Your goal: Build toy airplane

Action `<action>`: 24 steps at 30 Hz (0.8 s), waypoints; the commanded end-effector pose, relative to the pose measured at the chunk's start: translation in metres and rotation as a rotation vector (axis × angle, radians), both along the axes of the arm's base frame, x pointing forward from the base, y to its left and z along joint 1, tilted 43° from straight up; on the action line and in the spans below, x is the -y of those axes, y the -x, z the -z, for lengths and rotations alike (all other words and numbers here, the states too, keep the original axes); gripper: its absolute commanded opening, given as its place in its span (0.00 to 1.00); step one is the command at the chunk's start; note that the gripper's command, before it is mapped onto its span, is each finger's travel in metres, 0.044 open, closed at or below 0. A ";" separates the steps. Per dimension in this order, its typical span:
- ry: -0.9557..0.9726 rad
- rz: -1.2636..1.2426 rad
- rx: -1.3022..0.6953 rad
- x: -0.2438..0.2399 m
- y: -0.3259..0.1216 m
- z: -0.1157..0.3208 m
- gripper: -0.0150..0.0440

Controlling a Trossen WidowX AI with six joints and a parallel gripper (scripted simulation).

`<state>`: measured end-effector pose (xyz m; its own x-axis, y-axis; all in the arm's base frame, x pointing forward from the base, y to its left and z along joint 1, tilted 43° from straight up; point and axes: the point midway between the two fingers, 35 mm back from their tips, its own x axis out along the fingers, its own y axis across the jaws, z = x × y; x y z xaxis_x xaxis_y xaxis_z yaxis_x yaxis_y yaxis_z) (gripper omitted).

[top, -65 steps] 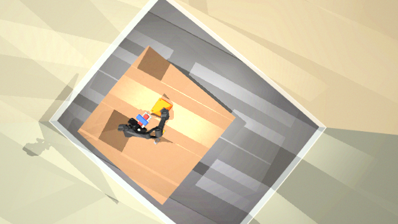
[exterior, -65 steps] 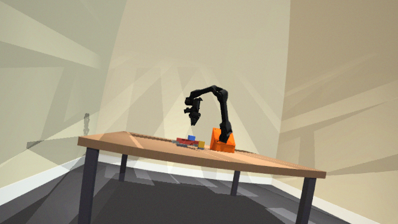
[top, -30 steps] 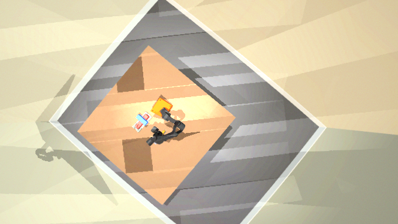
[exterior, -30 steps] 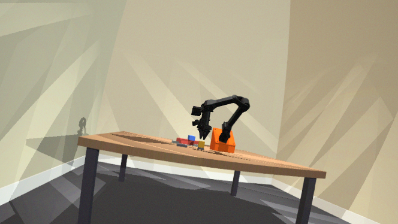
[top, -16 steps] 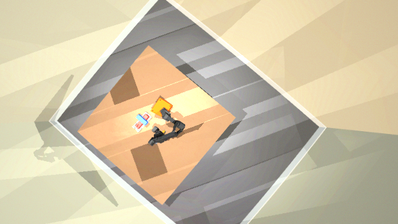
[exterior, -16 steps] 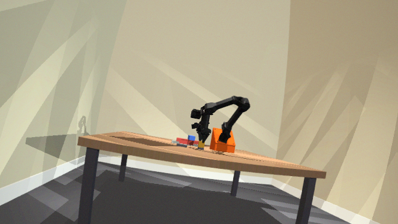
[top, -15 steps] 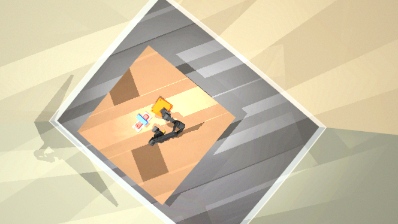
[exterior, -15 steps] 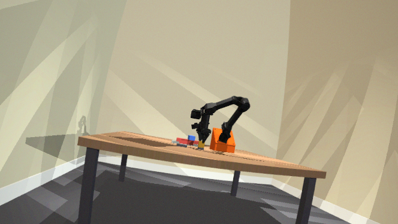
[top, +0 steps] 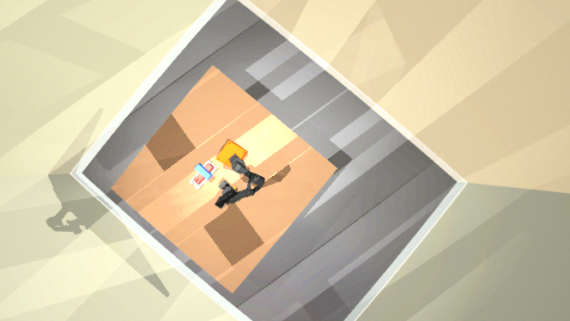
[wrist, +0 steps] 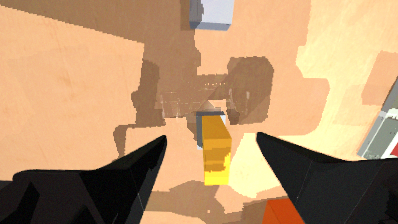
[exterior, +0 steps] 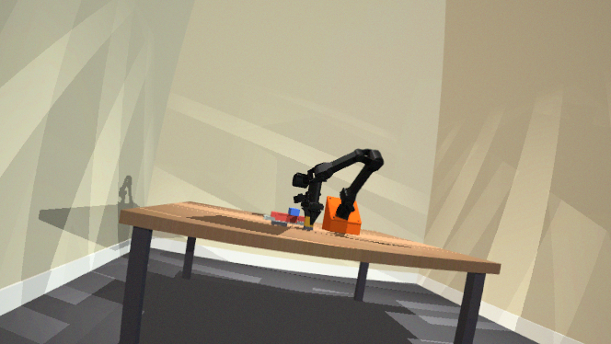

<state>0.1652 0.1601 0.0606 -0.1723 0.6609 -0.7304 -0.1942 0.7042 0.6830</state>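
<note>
The red fuselage (top: 198, 180) (exterior: 279, 215) lies in the pale grey jig (wrist: 380, 135) (exterior: 273, 219). The blue wing (top: 203, 171) (exterior: 293, 212) lies across the top of the fuselage; its tab and socket are hidden. The yellow tail fin (wrist: 217, 155) (exterior: 307, 222) stands upright in a small grey holder (wrist: 200, 131) on the table, apart from the jig. My gripper (wrist: 211, 137) is open and points down over the fin, one finger on each side with a gap to both. The fin is between the fingers but not gripped.
A light grey block (wrist: 212, 12) lies beyond the fin at the top of the wrist view. The orange robot base (top: 231, 150) (exterior: 341, 225) (wrist: 280, 212) stands near the fin and the jig. The jig is at the right edge of the wrist view.
</note>
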 end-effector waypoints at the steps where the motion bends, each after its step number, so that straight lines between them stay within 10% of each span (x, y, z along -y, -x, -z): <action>1: -0.001 0.003 -0.011 -0.001 0.001 0.002 0.91; 13: -0.001 0.003 -0.011 -0.001 0.001 0.002 0.38; 24: 0.006 0.002 -0.014 0.002 -0.001 -0.002 0.25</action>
